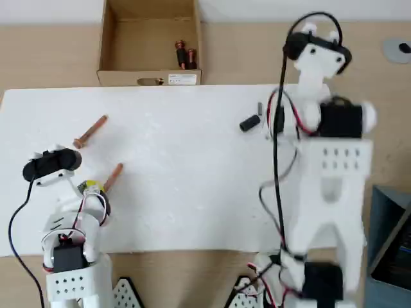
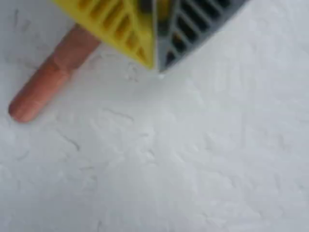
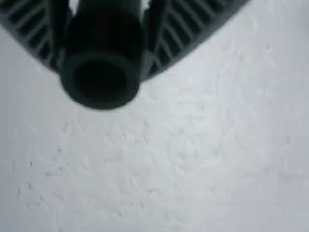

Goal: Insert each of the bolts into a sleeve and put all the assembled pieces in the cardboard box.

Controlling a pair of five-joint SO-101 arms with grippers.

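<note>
My left gripper (image 1: 94,188) is at the front left of the white mat, its yellow and grey fingers meeting at the tips (image 2: 157,65), low over the surface. A copper bolt (image 1: 114,174) (image 2: 50,77) lies slanted beside it, one end hidden under the yellow finger (image 2: 111,24); I cannot tell whether it is held. A second bolt (image 1: 90,131) lies farther back on the left. My right gripper (image 1: 264,120) is shut on a black sleeve (image 1: 250,123) (image 3: 101,72), whose open end sticks out past the fingers. The cardboard box (image 1: 115,45) holds two assembled pieces (image 1: 185,55).
The white mat (image 1: 186,192) covers the table between the arms. The box stands beyond its far edge, left of centre. A grey disc (image 1: 398,50) sits at the far right and a dark bin (image 1: 392,237) at the right edge.
</note>
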